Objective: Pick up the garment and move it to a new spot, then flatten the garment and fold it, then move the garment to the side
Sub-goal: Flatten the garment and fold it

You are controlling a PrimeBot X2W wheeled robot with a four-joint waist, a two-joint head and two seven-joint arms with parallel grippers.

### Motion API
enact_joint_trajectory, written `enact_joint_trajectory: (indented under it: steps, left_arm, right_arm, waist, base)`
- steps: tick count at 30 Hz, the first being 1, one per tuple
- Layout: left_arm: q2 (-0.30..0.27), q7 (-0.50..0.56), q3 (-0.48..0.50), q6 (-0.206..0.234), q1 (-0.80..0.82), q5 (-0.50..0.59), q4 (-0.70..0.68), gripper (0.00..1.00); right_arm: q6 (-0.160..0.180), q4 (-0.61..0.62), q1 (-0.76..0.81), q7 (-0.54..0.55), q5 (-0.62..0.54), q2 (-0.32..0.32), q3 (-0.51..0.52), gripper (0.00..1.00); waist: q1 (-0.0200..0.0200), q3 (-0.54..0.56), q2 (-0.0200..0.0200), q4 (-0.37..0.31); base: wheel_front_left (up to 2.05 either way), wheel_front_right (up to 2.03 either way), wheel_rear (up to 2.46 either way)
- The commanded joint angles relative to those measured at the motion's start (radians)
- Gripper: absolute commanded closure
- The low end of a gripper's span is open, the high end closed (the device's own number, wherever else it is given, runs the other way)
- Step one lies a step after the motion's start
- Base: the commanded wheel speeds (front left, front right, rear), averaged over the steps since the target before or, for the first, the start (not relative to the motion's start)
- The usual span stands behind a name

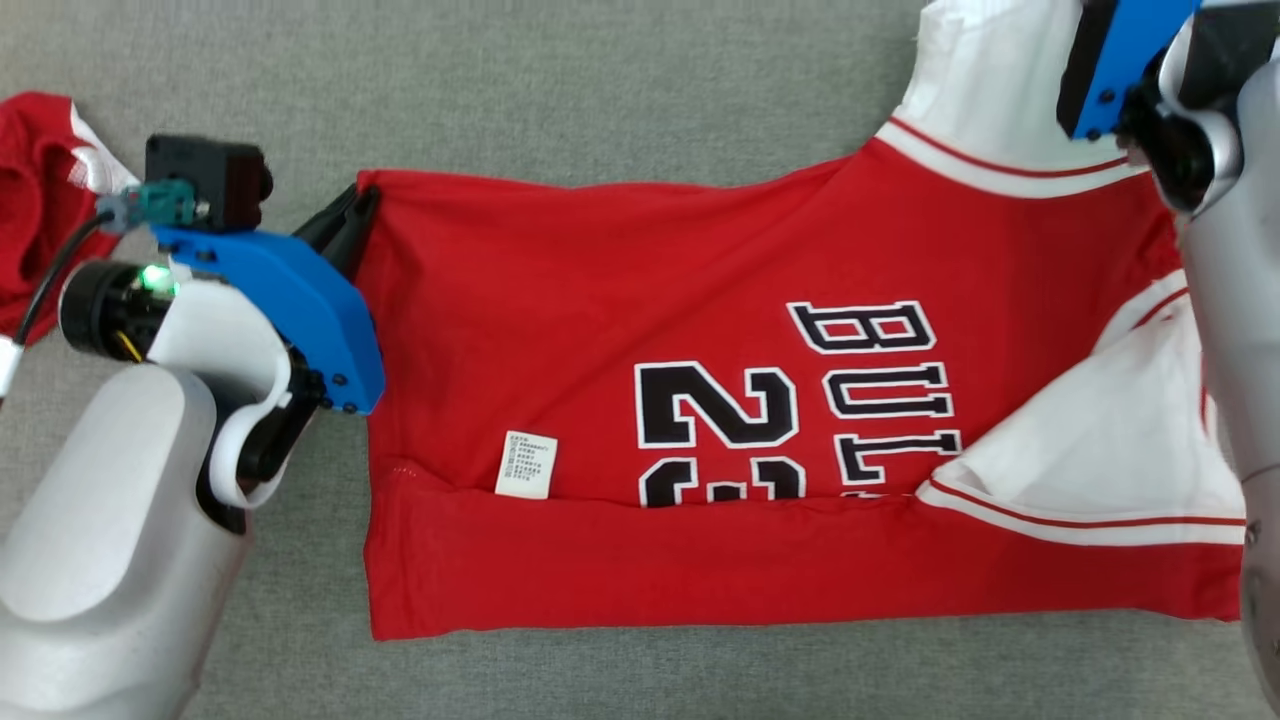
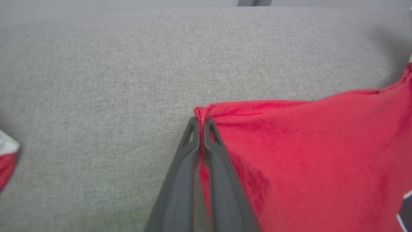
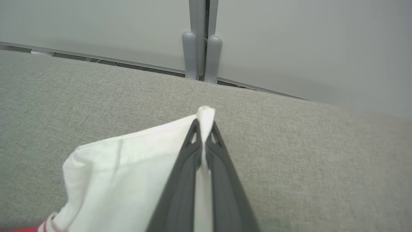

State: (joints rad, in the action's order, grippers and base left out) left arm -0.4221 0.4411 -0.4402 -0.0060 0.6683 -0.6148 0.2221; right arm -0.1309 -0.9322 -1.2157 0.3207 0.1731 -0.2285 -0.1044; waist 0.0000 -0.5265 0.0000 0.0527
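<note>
I see the red cloth jersey with white sleeves [image 1: 620, 300] lying spread out on the middle of the grey woven tabletop [image 1: 600, 90]. Its neck end points to 3 o'clock and its bottom hem to 9 o'clock. The edge near me, at 6 o'clock, is folded up over the front in a long red strip [image 1: 700, 570]. That strip hides the low part of the black number w/ white rim [image 1: 715, 405]. The black letters "BUL" [image 1: 880, 390] sit just at 3 o'clock of the number. A small white label [image 1: 527, 464] lies on the red at 9 o'clock of the number.

The left gripper [image 1: 350, 215] is at the far hem corner, approx 10 o'clock of the jersey. In the left wrist view its dark fingers [image 2: 188, 154] are pressed tight together, w/ a pinch of the red corner between the tips.

The right gripper [image 3: 203, 127] is up at 1 o'clock. Its dark fingers [image 3: 183, 174] are squeezed tight on the tip of the far white sleeve [image 3: 128, 174], which pokes out past the tips. The other white sleeve [image 1: 1100, 450] lies flat at 4 o'clock.

A second red and white cloth piece [image 1: 40, 190] sits at the 9 o'clock edge, well apart from the jersey.
</note>
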Motion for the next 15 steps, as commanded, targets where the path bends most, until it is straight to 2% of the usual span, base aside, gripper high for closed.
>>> enact_joint_trajectory:
  steps: [1, 6, 15]
  left_arm:
    - [0.006, -0.029, 0.014, 0.008, -0.02, -0.011, 0.012, 1.0]
    - [0.028, -0.125, 0.037, 0.01, -0.091, -0.035, 0.044, 1.0]
    - [0.069, -0.292, 0.053, -0.028, -0.218, -0.07, 0.095, 1.0]
  right_arm:
    - [0.0, 0.011, 0.037, -0.011, 0.022, -0.008, -0.009, 1.0]
    - [0.0, 0.072, 0.133, -0.033, 0.103, -0.037, -0.05, 1.0]
    - [0.0, 0.255, 0.384, -0.039, 0.253, -0.112, -0.066, 1.0]
  waist:
    - [0.0, 0.031, 0.0, -0.024]
    - [0.0, 0.088, 0.0, -0.051]
    - [0.0, 0.186, 0.0, -0.061]
  base:
    - [0.0, 0.0, 0.0]
    - [0.0, 0.0, 0.0]
    - [0.0, 0.0, 0.0]
